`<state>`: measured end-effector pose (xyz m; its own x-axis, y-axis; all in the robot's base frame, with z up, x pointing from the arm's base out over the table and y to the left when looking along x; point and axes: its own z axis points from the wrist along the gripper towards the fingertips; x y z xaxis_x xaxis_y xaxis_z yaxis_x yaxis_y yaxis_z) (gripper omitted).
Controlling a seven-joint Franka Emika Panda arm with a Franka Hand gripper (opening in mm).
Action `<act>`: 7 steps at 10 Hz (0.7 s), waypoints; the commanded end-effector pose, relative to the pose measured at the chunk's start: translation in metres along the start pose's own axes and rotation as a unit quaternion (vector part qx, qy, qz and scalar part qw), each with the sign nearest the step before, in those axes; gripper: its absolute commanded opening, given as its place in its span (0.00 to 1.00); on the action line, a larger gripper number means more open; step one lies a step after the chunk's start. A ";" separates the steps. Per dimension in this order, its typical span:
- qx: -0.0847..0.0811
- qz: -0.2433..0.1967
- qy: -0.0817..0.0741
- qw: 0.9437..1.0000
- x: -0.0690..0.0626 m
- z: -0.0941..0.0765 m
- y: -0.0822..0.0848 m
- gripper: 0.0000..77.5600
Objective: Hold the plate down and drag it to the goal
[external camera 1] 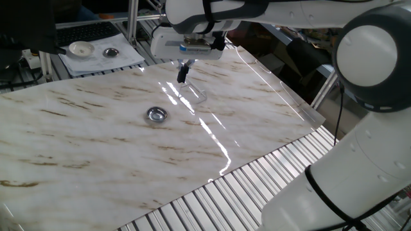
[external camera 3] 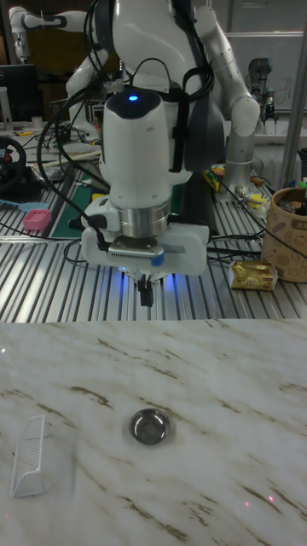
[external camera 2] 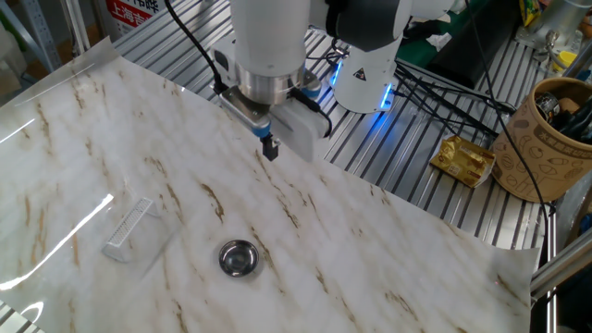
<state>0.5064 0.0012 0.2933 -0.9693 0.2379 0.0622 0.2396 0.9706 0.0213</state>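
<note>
plate: small shiny round metal dish, flat on the marble desk, upright, nothing touching it; also seen at and.
plate position: roughly mid-desk, nearer the front edge in the tall view, well apart from the tool.
goal: faint glossy clear patch on the desk, right of the plate in one fixed view; in the other fixed view it sits left of the plate, white ridged edge showing; tall view shows it at lower left.
plate vs goal: apart, not overlapping.
tool: fingers together, clenched with no gap seen, grasping nothing; points down, hangs above the desk, off the surface.
tool position: over the desk's far edge beside the goal in one fixed view; at near the desk edge closest to the robot base; at just past the desk edge in the tall view.
arm: white Panda, blue light on the wrist in the tall view.
surroundings: brown cup and gold packet on the slatted metal top beside the desk; white dish and second metal dish on paper at far back.
</note>
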 end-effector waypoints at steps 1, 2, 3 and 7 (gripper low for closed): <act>-0.003 -0.007 -0.009 1.000 -0.027 0.008 0.008 0.00; -0.003 -0.006 -0.009 1.000 -0.032 0.007 0.010 0.00; -0.003 -0.005 -0.008 1.000 -0.036 0.007 0.011 0.00; -0.001 0.000 -0.012 1.000 -0.045 0.015 0.012 0.00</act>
<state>0.5513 0.0029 0.2743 -0.9705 0.2374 0.0422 0.2385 0.9708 0.0244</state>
